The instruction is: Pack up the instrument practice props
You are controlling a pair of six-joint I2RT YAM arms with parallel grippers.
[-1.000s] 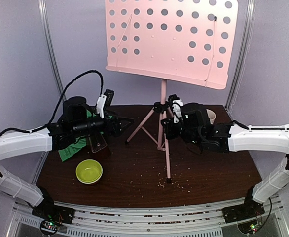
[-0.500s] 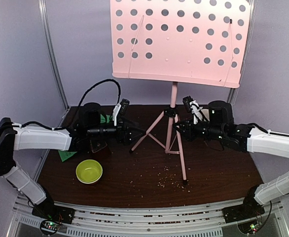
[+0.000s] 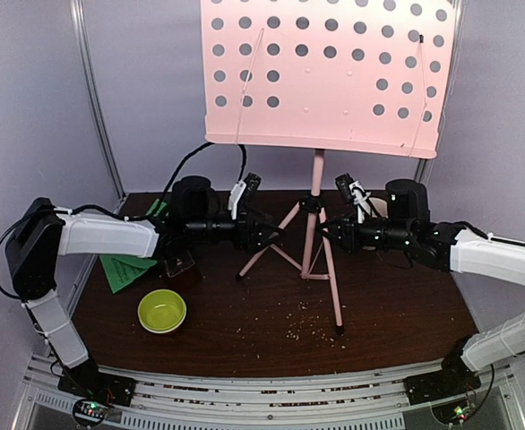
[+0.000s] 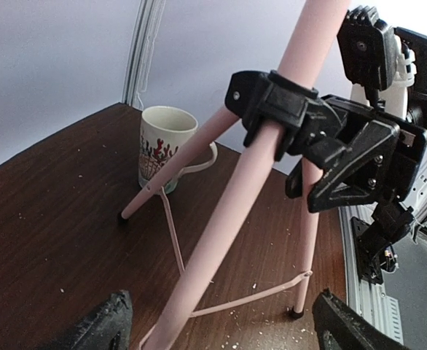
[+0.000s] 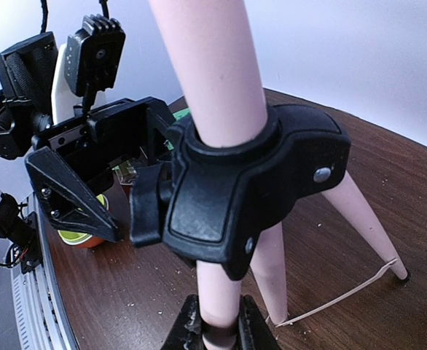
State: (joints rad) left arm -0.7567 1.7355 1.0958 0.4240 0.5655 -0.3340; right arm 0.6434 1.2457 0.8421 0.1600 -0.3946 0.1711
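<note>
The pink music stand has its perforated desk (image 3: 321, 72) high at the back and its tripod hub (image 3: 309, 204) between my two arms. My right gripper (image 3: 330, 228) is shut on the tripod's right leg just under the black hub (image 5: 250, 189). My left gripper (image 3: 267, 235) is open at the tripod's left leg (image 4: 221, 219), which runs between its fingers (image 4: 104, 328) untouched. Green sheet-music pages (image 3: 128, 267) lie at the left. The metronome (image 3: 180, 262) under its clear cover stands beside them, partly hidden by my left arm.
A yellow-green bowl (image 3: 162, 311) sits front left. A white patterned mug (image 4: 162, 142) stands at the back right behind a tripod leg. Crumbs (image 3: 303, 318) are scattered over the brown table. Metal frame posts (image 3: 97, 107) rise at both back corners.
The stand has shifted to the right in my right gripper's hold. My left arm has reached to the right, bringing its open fingers around the tripod's left leg.
</note>
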